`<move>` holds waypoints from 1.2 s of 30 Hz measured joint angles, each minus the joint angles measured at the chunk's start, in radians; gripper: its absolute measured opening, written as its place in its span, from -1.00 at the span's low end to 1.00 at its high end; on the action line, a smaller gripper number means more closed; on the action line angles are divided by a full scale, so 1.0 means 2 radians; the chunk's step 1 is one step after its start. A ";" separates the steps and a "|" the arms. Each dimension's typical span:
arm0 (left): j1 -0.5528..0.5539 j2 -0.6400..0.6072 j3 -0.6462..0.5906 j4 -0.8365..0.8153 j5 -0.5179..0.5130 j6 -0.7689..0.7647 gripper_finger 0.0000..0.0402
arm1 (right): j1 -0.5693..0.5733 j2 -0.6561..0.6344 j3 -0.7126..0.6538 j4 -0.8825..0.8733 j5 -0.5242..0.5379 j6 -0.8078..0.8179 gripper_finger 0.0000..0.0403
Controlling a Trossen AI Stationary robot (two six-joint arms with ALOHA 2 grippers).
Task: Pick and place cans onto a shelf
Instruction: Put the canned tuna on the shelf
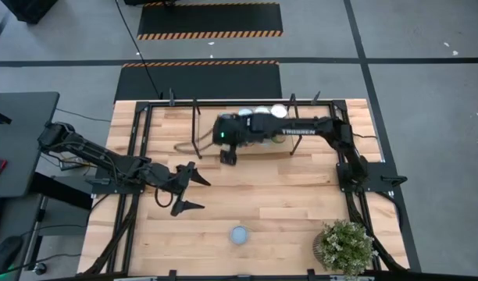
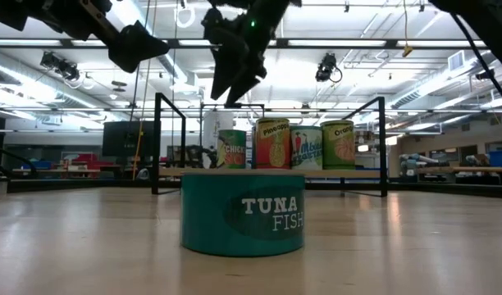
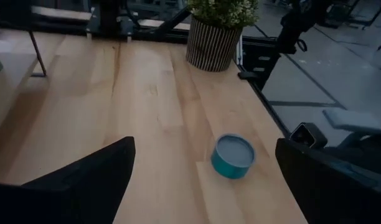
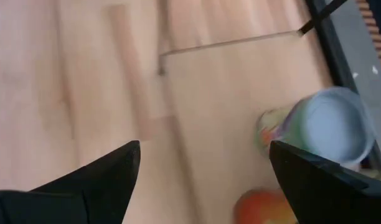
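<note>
Cans (image 2: 294, 146) stand upright in two rows on the shelf (image 1: 301, 150) at upper centre of the high view, axes vertical, round tops facing up; four labels face the low camera. One short teal tuna can (image 1: 240, 235) sits alone on the bench (image 1: 286, 203) at lower centre of the high view, upright on its flat end, pale-blue top up, well apart from the shelf. A potted plant (image 1: 346, 246) stands at the lower right of the bench.

Right gripper (image 1: 228, 157) hangs over the left end of the shelf, just beside the rows of cans; fingers apart, holding and touching nothing. Left gripper (image 1: 194, 192) hovers over the bench at centre left, fingers spread wide, empty, well apart from the tuna can.
</note>
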 joint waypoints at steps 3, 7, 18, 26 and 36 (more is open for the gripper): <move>0.000 0.000 0.000 -0.001 -0.003 0.027 0.96 | 0.038 -0.005 0.000 -0.015 0.018 0.035 0.81; 0.000 0.000 0.000 -0.002 -0.003 0.076 0.96 | 0.083 -0.005 0.000 -0.058 0.032 0.083 0.81; 0.000 -0.007 0.000 0.014 -0.007 0.172 0.96 | 0.200 -0.009 -0.003 -0.141 0.094 0.214 0.77; 0.008 -0.008 0.000 -0.007 -0.010 0.193 0.96 | 0.256 -0.003 -0.002 -0.108 0.106 0.228 0.77; 0.005 -0.052 0.001 -0.068 -0.019 0.123 0.96 | 0.302 0.067 -0.005 0.008 0.093 0.147 0.78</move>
